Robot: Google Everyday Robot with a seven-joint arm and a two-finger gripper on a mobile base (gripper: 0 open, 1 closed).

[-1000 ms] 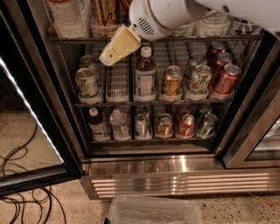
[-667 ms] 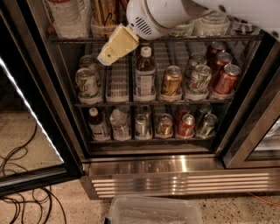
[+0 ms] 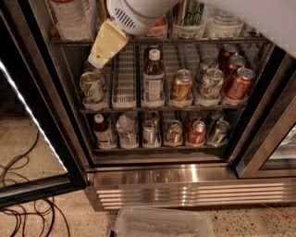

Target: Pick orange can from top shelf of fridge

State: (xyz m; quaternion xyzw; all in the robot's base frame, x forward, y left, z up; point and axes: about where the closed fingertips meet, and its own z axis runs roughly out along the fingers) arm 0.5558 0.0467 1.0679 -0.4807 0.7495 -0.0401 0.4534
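Note:
The fridge point(image 3: 152, 178) stands open with its dark wire racks in view. Its top shelf point(image 3: 203, 40) runs across the upper part, with clear plastic cups along the front edge. My gripper point(image 3: 106, 44), cream-coloured, hangs from the white arm point(image 3: 138, 11) in front of the left half of that shelf and points down-left. Right under the arm, an orange-red sliver point(image 3: 160, 27) shows in one cup. I cannot tell whether it is the orange can, since the arm hides the rest of it.
Water bottles point(image 3: 71, 18) stand at the top left and a green-striped can point(image 3: 189, 11) to the right. The middle rack holds a golden-orange can point(image 3: 181, 85), a bottle point(image 3: 152, 76), and green-white and red cans. The open glass door point(image 3: 27, 115) is left, a clear bin point(image 3: 162, 224) on the floor.
The arm and gripper have shifted a little to the left across the top shelf. The cans and bottles have not moved.

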